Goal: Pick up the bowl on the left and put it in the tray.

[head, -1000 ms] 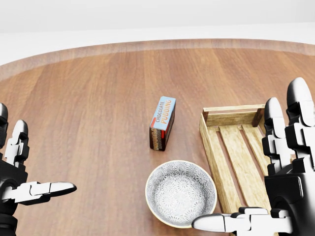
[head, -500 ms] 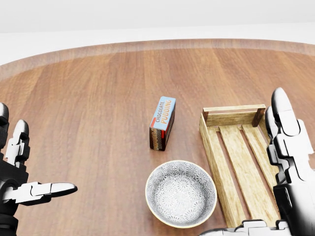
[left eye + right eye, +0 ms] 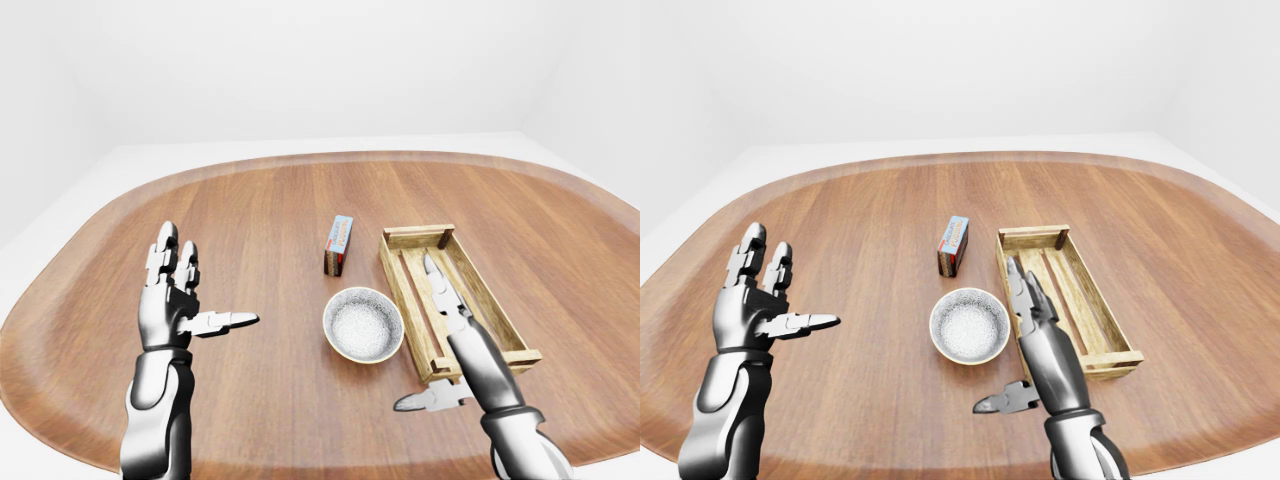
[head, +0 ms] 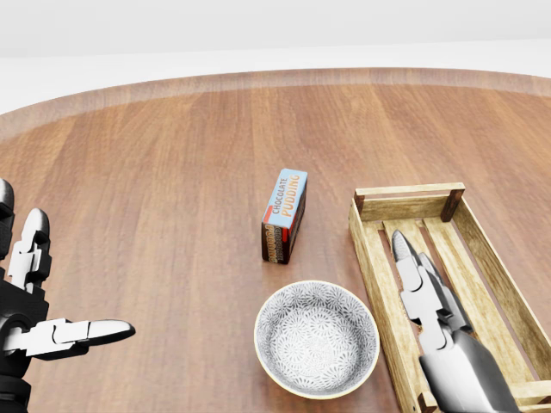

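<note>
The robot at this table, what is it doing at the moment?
It seems about to take the bowl, which stands on the table below a pudding box and left of a wooden tray in the head view. Its right hand hovers open just right of the bowl, holding nothing. The left hand is open, far to the left. The bowl is not yet in the tray.

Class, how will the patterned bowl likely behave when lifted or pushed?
The bowl looks rigid, probably ceramic, so likely fragile if dropped. Its smooth round rim may slip when gripped. Sitting upright and wide, it should slide rather than tip.
</note>
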Tool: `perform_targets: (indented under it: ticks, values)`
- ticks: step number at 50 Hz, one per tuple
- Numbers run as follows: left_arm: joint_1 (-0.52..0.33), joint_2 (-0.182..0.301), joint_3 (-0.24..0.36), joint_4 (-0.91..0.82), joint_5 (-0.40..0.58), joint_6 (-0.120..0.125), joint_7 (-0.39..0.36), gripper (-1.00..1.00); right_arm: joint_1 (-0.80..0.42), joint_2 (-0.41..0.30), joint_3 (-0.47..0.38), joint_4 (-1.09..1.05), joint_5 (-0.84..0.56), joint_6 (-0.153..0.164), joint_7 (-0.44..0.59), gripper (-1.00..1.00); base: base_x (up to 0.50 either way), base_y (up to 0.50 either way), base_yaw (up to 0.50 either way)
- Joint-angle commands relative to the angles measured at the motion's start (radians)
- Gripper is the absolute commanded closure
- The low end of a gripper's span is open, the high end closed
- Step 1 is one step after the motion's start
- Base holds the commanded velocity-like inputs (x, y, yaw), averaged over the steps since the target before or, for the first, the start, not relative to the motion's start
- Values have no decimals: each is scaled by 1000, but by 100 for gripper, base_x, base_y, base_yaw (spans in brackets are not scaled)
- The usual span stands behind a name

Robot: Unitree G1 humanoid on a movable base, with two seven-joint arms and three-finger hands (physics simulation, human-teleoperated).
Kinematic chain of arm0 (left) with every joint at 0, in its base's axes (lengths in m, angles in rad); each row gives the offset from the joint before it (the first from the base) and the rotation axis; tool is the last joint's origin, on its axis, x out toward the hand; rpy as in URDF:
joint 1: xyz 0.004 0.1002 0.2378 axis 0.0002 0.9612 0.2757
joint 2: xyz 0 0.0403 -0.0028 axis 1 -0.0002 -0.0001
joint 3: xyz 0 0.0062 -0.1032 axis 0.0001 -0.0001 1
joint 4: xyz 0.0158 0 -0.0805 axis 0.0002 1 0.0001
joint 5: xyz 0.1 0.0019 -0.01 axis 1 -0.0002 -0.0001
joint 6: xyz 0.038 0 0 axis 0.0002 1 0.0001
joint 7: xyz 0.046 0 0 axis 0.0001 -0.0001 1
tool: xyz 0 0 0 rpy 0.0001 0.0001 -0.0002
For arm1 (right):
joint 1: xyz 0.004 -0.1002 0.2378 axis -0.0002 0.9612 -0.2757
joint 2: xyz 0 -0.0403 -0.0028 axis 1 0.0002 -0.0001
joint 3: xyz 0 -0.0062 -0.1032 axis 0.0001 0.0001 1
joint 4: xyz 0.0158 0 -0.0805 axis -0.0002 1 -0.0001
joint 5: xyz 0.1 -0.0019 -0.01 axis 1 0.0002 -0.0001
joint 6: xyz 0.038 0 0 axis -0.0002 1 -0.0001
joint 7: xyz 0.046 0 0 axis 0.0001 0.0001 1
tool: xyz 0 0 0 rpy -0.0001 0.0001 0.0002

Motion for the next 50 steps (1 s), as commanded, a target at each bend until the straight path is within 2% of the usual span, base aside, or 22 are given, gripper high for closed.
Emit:
perform_targets:
  ticks: [1,5,14,37,44,50]
  values:
    - [-2,-13,-31,65,33,0,12,-100,-22,-13,56,125,-105,0,2,-100,0,0,0]
    - [-1,-15,-35,62,36,0,14,-100,-40,-35,91,181,-167,0,1,-100,0,0,0]
    - [3,-17,-41,58,42,0,15,-100,-78,-45,116,271,-212,0,1,-100,0,0,0]
    - [-1,-15,-37,59,39,0,14,-100,-155,-47,159,394,-357,0,54,-100,0,0,0]
    - [-2,-15,-38,61,36,0,16,-100,-184,-43,172,484,-409,0,35,-100,0,0,0]
    - [-5,-15,-38,66,35,0,17,-100,-217,-34,177,502,-445,0,70,-100,0,0,0]
